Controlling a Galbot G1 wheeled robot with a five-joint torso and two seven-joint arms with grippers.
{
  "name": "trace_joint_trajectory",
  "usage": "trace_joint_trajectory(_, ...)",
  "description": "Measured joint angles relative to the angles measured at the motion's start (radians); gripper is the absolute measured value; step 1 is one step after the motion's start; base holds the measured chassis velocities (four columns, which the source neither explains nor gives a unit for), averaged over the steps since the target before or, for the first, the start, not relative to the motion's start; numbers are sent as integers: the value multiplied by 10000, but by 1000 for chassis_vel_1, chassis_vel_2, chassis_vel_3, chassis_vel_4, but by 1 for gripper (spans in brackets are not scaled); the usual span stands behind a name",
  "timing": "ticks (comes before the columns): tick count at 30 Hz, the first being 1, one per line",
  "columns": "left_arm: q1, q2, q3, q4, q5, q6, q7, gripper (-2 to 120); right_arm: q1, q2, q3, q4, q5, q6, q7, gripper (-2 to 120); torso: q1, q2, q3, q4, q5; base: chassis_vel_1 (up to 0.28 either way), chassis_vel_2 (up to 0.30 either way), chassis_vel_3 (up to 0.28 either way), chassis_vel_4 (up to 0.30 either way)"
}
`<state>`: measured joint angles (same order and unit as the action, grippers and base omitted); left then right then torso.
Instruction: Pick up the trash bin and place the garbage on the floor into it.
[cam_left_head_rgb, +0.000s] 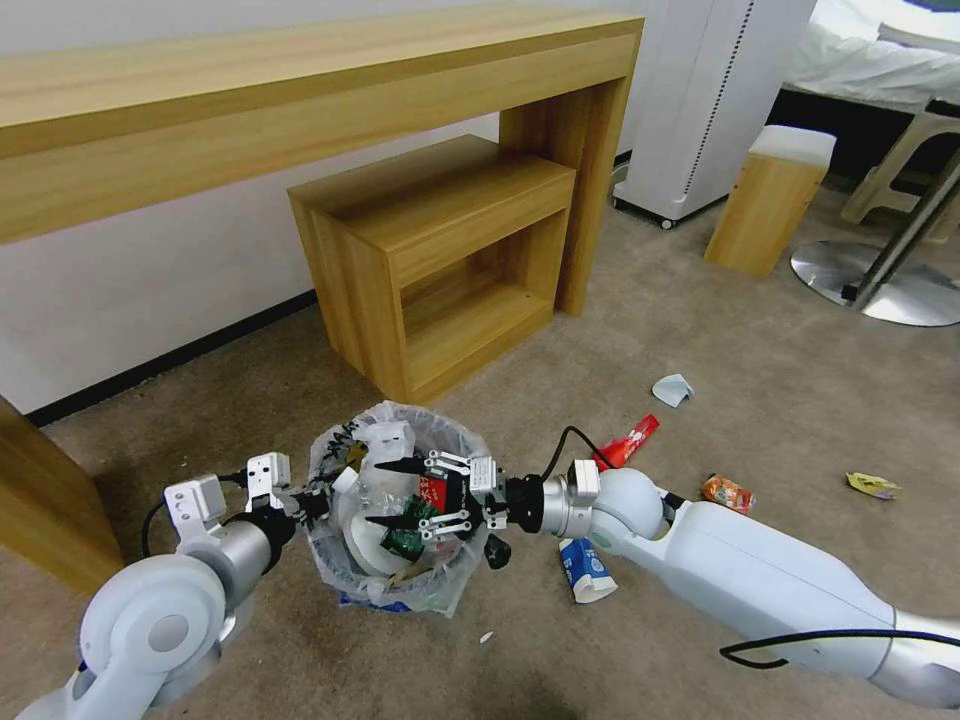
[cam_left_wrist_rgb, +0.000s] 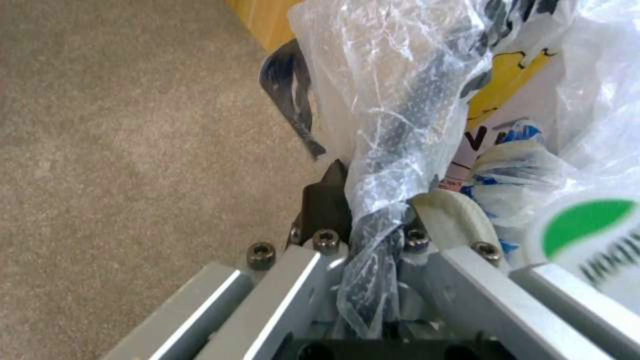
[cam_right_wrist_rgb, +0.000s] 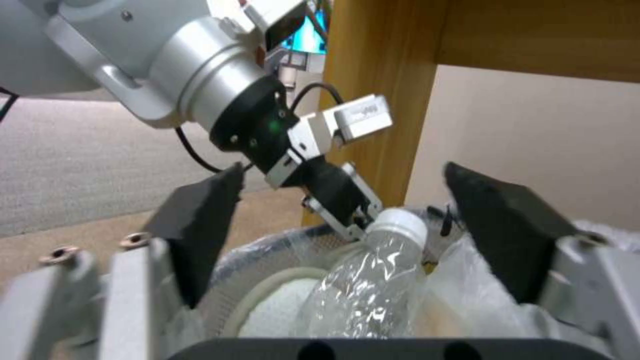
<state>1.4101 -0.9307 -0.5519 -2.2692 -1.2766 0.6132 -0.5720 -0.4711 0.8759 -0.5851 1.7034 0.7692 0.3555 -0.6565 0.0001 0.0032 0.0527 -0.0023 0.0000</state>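
Two grippers are at the trash bin (cam_left_head_rgb: 330, 560), which sits on the beige floor (cam_left_head_rgb: 760, 400) in front of the small wooden cabinet (cam_left_head_rgb: 440, 250). At the bin's left rim, the left gripper (cam_left_head_rgb: 318, 498) is clamped tight on the rim and bag liner (cam_left_wrist_rgb: 393, 115). Above the bin's mouth, the right gripper (cam_left_head_rgb: 400, 495) hangs with fingers spread wide, holding nothing. Inside lie a clear bottle (cam_right_wrist_rgb: 373, 285) and other litter. Right of the bin, on the carpet: a blue-white cup (cam_left_head_rgb: 585, 572), red wrapper (cam_left_head_rgb: 628, 441), orange packet (cam_left_head_rgb: 727, 493), white tissue (cam_left_head_rgb: 673, 389), yellow wrapper (cam_left_head_rgb: 872, 485).
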Motion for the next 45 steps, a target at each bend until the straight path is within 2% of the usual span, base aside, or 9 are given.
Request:
trace_joint_trajectory(3,-19,-19,0,111,0,-17,0,0,-2,-9,76,51,36,-3,-10,96,0,0,0,0,0,0,0,0,0)
trace_joint_trajectory(6,-16,-53,3,177,4,-22,2,0,-37,-9,190,84,72,-3,16,100,0,0,0,0,0,0,0,0,0)
trace_joint_trajectory(11,12,-152,52,289,80,-36,30,0,-150,34,572,226,134,-13,300,100,0,0,0,0,0,0,0,0,0)
trace_joint_trajectory(17,75,-302,60,452,296,-60,168,0,-397,54,1735,491,398,-401,1716,100,0,-1,0,1,-1,0,0,0,0)
trace_joint_trajectory(21,68,-309,52,459,307,-63,187,0,-463,18,1956,552,491,-520,2092,100,0,0,0,0,0,0,0,0,0)
trace_joint_trajectory(30,33,-279,-18,459,314,-80,203,0,-1082,-586,3296,585,577,-1430,3394,100,0,0,0,1,1,0,0,0,0)
trace_joint_trajectory(34,8,-281,-8,491,343,-84,248,0,-1682,-1039,4038,329,519,-2159,4188,100,0,0,0,-3,2,0,0,0,0)
trace_joint_trajectory(36,11,-288,-8,510,392,-91,294,0,-2095,-1242,4412,278,350,-2961,4741,100,0,0,0,0,2,0,0,0,0)
trace_joint_trajectory(45,42,-348,-45,654,551,-125,385,0,-2679,-1633,4592,646,810,-5136,5884,100,-1,0,0,0,-1,0,0,0,0)
